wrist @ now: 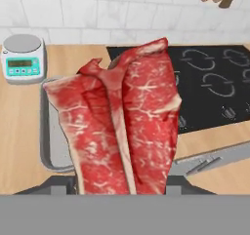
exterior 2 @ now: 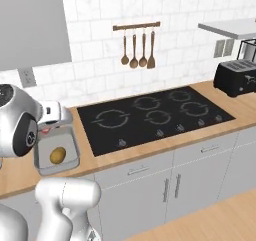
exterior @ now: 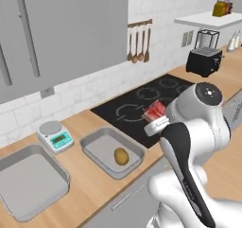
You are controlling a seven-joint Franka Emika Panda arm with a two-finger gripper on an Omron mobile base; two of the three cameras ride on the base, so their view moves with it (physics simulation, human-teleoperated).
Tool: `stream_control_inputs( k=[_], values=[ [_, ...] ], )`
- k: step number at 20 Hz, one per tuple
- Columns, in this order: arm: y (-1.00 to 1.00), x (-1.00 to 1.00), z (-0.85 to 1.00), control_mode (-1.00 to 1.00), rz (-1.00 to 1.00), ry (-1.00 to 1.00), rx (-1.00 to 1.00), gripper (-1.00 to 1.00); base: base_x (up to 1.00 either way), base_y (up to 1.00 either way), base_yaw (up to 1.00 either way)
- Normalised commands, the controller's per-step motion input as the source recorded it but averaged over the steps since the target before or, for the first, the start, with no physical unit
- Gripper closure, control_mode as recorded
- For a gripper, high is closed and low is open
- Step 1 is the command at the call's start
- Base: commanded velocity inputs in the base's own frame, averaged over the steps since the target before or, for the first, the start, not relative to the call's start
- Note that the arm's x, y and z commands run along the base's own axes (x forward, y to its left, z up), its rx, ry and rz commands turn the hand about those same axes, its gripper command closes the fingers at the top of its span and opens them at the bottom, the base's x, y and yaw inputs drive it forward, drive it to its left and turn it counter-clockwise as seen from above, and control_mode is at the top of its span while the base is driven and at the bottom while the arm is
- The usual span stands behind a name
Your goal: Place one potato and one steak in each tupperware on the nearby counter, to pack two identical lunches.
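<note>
The jaws are clamped on a steak [wrist: 124, 127], which rises from between them in the hand view and hides both tips. The steak is a flat raw slab, red-pink with pale marbling and a pale strip of fat down its middle; from the left base view it shows as a small red patch [exterior: 155, 111] beside the white wrist, above the near-left corner of the stovetop [exterior: 156, 104]. One steak can be counted, and one potato [exterior: 121, 156], a small golden-brown oval. There are two tubs, both shallow grey trays with rounded corners and raised rims. The right tub [exterior: 92, 144] sits on the desk [exterior: 90, 187] just left of the stovetop and holds the potato, which lies toward its near right corner. The left tub [exterior: 52, 163] lies farther left on the desk and nothing lies in it. One white-and-teal scale [exterior: 55, 135] stands behind the gap between the tubs, near the tiled wall. In the hand view the steak hangs in front of the right tub [wrist: 49, 146], whose grey rim shows at its left. In the right base view the potato [exterior 2: 58, 155] lies in that tub [exterior 2: 74, 147] just below the wrist. Four utensils [exterior 2: 137, 52] hang on a rail on the wall beyond the stovetop, and one black toaster [exterior: 204, 60] stands at the far right.
</note>
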Motion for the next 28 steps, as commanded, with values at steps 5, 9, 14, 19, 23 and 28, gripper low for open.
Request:
stream_control_inputs(
  k=[5, 9, 14, 19, 23, 28],
  values=[
    [0.97, 0.99, -0.92, -1.0, 0.19, 0.26, -0.05, 1.0, 0.0, 0.0, 0.0],
    [1.0, 1.0, -0.91, -1.0, -0.01, 0.18, -0.23, 1.0, 0.0, 0.0, 0.0],
    [0.92, 0.97, -0.68, -1.0, -0.02, 0.12, -0.14, 1.0, 0.0, 0.0, 0.0],
    [0.48, 0.95, -0.72, -1.0, -0.01, 0.23, -0.01, -1.0, 0.0, 0.0, 0.0],
    [-0.02, 0.64, -0.32, -1.0, 0.01, 0.08, 0.01, -1.0, 0.0, 0.0, 0.0],
    [0.0, 0.02, 0.0, -1.0, 0.0, 0.0, 0.0, -1.0, 0.0, 0.0, 0.0]
  ],
)
